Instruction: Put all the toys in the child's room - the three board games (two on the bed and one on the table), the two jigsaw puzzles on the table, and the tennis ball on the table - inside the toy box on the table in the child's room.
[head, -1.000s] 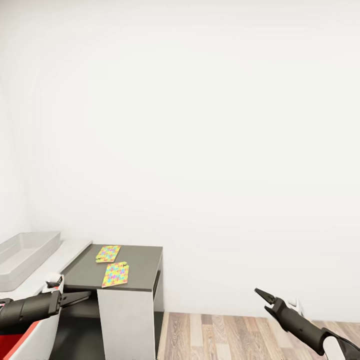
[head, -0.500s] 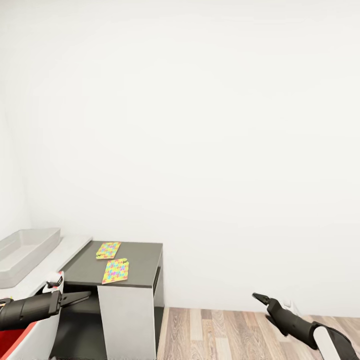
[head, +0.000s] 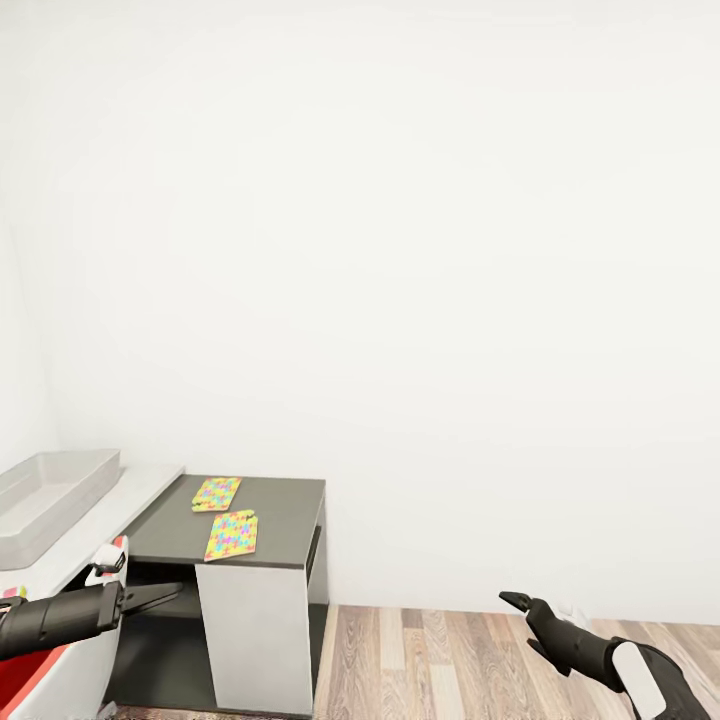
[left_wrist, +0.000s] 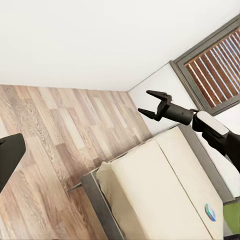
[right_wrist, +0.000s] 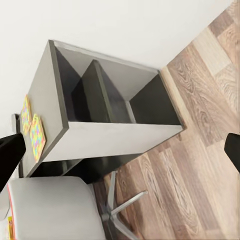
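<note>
Matt dark grey table top on smooth pale panels; glossy printed cardboard jigsaw puzzles; grained wood-plank floor; smooth grey plastic toy box; matt white wall.

Left claw low, fingers parted, arm reaching forward, right claw low, open, arm angled inward

readable text: none | jigsaw puzzles: coloured pattern only, no lettering | bench: unmarked | round sticker on bed: too small to read
</note>
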